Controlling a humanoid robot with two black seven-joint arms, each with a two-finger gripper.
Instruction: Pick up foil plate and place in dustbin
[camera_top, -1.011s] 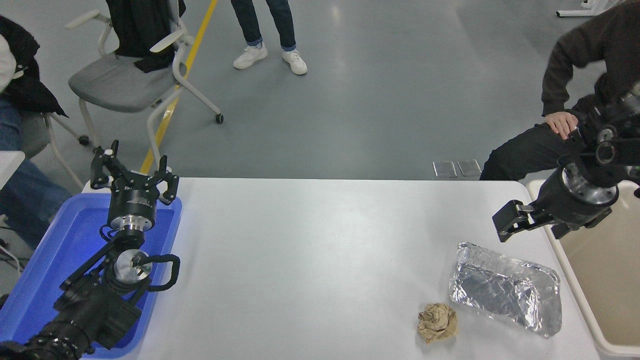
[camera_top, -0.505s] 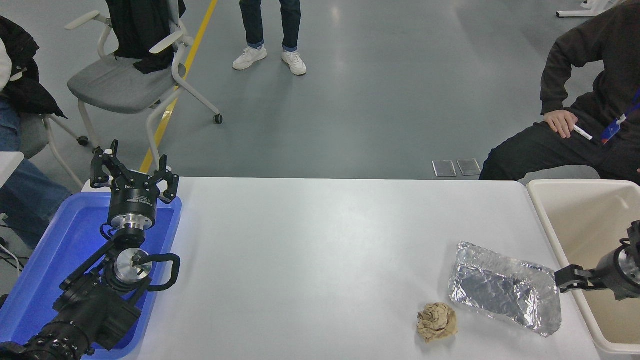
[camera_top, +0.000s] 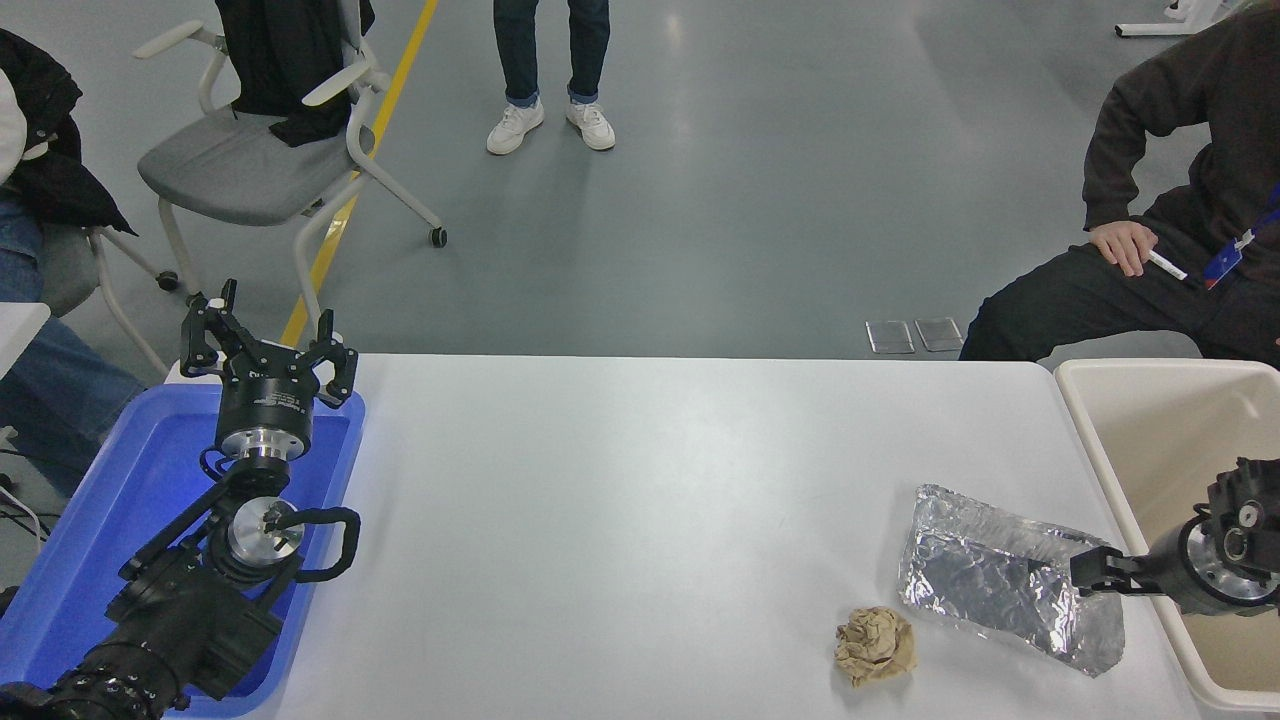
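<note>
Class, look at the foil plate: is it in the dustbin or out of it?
Out. The foil plate lies on the white table, left of the cream dustbin, with the right claw at its right end.

The table (camera_top: 640, 500) fills the middle and lower frame. At the lower right lies the foil plate (camera_top: 990, 575), with the paper ball (camera_top: 876, 645) just beside it, to its lower left. The dustbin (camera_top: 1105, 455) stands off the table's right edge. The right end effector (camera_top: 1085, 572) comes in from the right edge, over the bin's rim, to the plate's right end. At the lower left a tray (camera_top: 90, 520) adjoins the table; the left end effector (camera_top: 268, 350) is above the tray's upper right corner. A chair (camera_top: 230, 175) stands upper left; a person (camera_top: 1180, 230) sits upper right.
</note>
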